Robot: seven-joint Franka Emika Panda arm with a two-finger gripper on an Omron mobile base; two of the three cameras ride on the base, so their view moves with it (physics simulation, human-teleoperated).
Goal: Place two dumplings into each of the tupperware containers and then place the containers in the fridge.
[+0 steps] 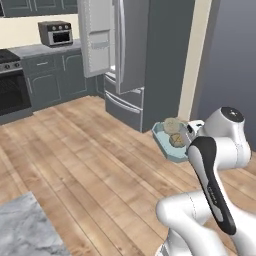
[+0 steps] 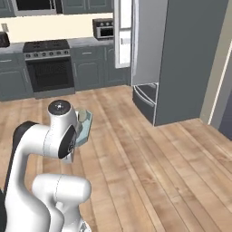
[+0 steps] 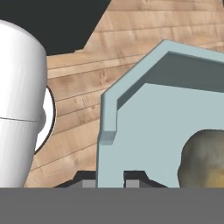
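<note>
Clenched on the rim of a shallow, pale blue-green translucent plastic tupperware container [image 3: 148,131], our jaws pinch its near wall between the two dark finger tips of our gripper [image 3: 110,181], as the hand view shows. We see the container carried off the floor, tilted, just ahead of the gripper [image 1: 187,142] in the left base view, and tucked close behind the arm's white wrist in the right base view [image 2: 84,128]. Inside the container, just beyond the jaws, lie two small lumpy tan-brown dumplings [image 1: 173,131], side by side; one of them [image 3: 203,159] fills the corner of the hand view. Below the gripper runs the light wooden plank floor [image 1: 90,160]. Farther ahead stands the tall dark-grey refrigerator [image 1: 160,55] with both doors swung open. Well beyond it to one side we see the grey kitchen cabinets [image 1: 55,75], a black oven [image 2: 49,72] and a small silver toaster oven [image 1: 56,33] on the counter.
</note>
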